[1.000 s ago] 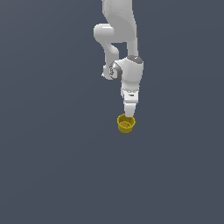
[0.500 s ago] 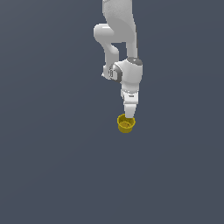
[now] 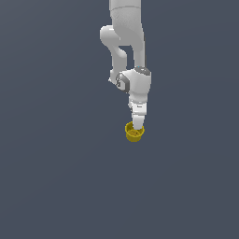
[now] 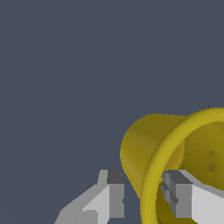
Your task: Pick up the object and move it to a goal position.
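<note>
- Exterior view: one white arm reaching straight down over a plain dark grey floor; gripper (image 3: 136, 127) at the rim of the yellow cup (image 3: 134, 134), which lies just below the middle of the picture. Jaw state cannot be read here
- Exterior view, risk: no goal marker shows, so the direction of travel is unknown
- Wrist view: cup (image 4: 175, 162) seen mouth-on; one finger pad (image 4: 115, 194) outside the wall, the other inside the rim. Jaws straddle the wall with a visible gap on the outer side, so not closed on it
- Wrist view, risk: the hold would be on a thin, tapering wall at one edge only; closing off-centre could tip or swing the cup, or let it slip on lifting
</note>
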